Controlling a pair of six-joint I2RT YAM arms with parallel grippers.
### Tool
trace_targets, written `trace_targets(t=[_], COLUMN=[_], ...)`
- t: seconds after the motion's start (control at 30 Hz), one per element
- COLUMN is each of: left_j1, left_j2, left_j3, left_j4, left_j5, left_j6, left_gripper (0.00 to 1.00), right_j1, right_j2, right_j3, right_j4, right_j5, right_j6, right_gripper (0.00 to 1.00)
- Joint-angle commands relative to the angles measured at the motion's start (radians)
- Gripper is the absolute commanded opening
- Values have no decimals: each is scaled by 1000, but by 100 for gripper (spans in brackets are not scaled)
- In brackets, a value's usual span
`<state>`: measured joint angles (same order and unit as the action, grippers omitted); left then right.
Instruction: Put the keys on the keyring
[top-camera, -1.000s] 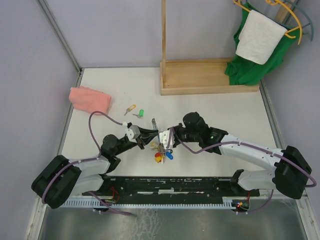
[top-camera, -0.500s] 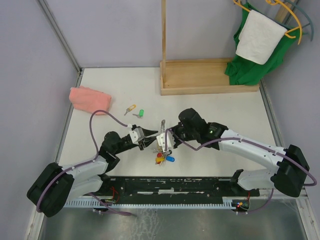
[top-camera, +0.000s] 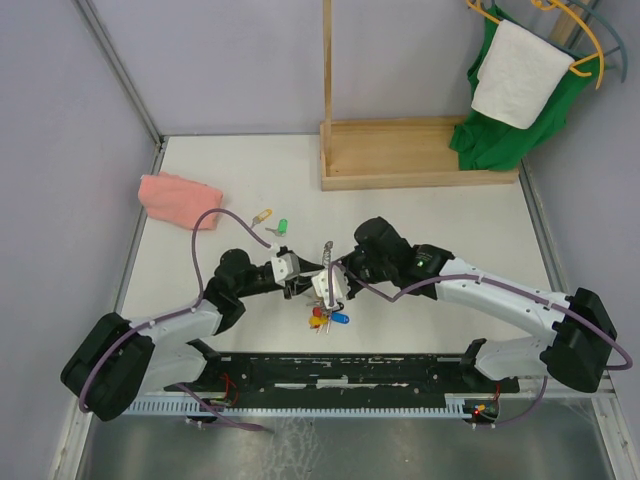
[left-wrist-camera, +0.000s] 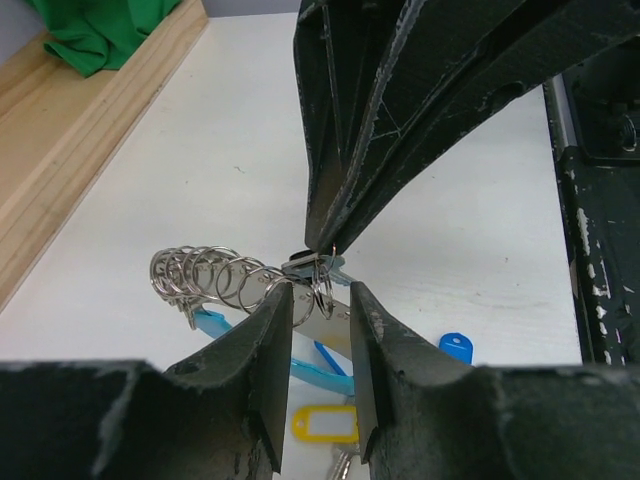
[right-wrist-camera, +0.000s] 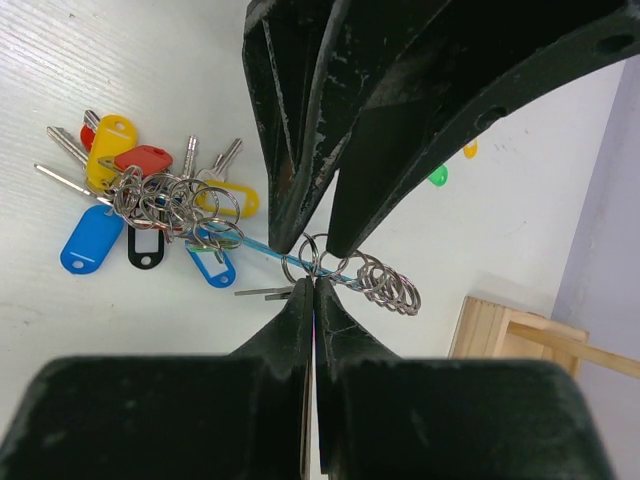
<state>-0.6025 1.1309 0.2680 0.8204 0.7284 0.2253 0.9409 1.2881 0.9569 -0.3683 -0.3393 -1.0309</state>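
Right claw (right-wrist-camera: 312, 288) was clamped shut on the keyring (right-wrist-camera: 160, 200), its tagged bunch hanging above the bench (top-camera: 450, 220)! Left claw (left-wrist-camera: 318, 300) faced it, jaws slightly parted around one small ring. Two loose keys (top-camera: 283, 226), green and yellow, lay apart, toward the pink cloth (top-camera: 180, 198).

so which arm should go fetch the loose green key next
Probably left. The green key lies just beyond the left gripper, and the right gripper is shut on the keyring.
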Motion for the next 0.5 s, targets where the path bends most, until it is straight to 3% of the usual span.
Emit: trace_targets(t=[0.0,0.47], left_j1=[-2,-3], left_j2=[9,48], left_j3=[37,79], left_j4=[-19,-47], left_j5=[55,69], left_j6=[48,55], left_gripper=[35,28], right_j1=[7,19], right_j2=[-2,2], right_j3=[50,49], right_j4=[29,35], right_j5=[-12,-18], right_j6=[-18,-12], right_gripper=[1,1])
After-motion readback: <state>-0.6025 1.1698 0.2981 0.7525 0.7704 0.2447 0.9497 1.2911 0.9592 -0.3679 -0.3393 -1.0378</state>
